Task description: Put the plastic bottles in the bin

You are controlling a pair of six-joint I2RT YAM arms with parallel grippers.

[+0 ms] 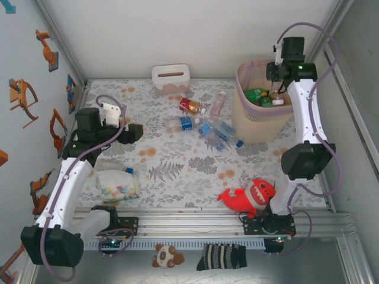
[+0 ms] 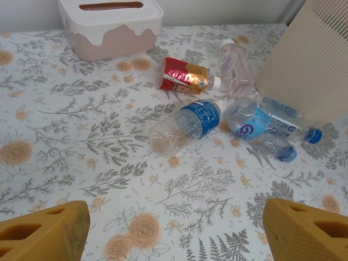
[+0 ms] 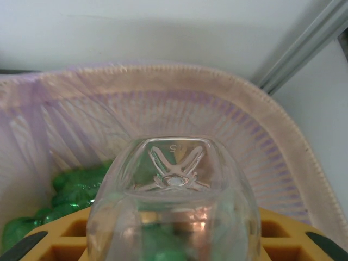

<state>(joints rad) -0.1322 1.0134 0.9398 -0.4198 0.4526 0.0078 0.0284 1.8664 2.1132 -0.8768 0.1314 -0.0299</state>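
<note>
Clear bottle [image 3: 174, 179], star-moulded squarish base toward the camera, is clamped between the yellow fingers [image 3: 60, 236] of my right gripper [image 3: 174, 239] over the ribbed beige bin [image 3: 163, 73] (pink liner [image 3: 81, 109], crumpled green bottles [image 3: 76, 185] inside). My left gripper [image 2: 174, 228] hangs wide open above loose bottles [image 2: 187, 122] on the flowered cloth [image 2: 65, 136].

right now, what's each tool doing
Left tool: open, empty.
Right tool: shut on a clear bottle over the bin.
</note>
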